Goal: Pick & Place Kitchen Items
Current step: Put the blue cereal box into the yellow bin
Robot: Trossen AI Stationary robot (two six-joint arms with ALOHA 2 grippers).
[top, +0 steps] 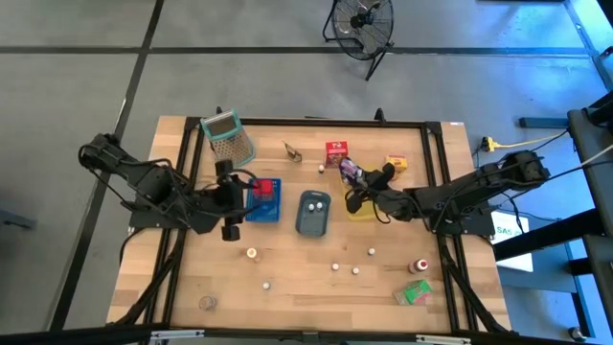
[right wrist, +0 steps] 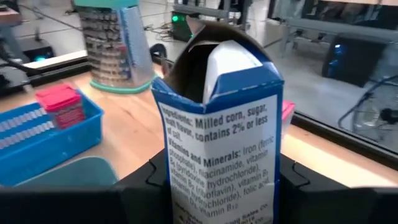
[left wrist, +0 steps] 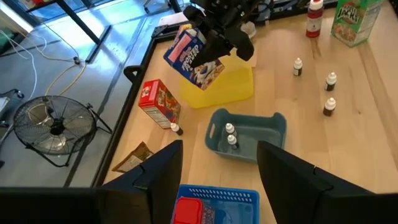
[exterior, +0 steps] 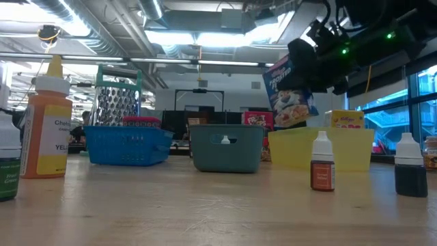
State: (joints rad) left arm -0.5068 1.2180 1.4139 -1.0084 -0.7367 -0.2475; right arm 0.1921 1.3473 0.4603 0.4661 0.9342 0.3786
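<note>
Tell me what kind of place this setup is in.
Probably a robotics lab or workshop, not a kitchen. The wooden table stands on a bare grey floor, a floor fan sits beyond it, and the low view shows exposed ceiling ducts and strip lights.

**Legible Text and Labels**

Blue cereal carton [right wrist: 217, 130], centre of the right wrist view: side panel reads "Milled corn, sugar, ... contains 2% or less", then "Vitamins and Minerals: Iron (ferric ...". In the low view, upper right, its front partly reads "FROSTED". Orange squeeze bottle [exterior: 45, 126], left edge of the low view: label fragments "Che" and "YEL".
</note>
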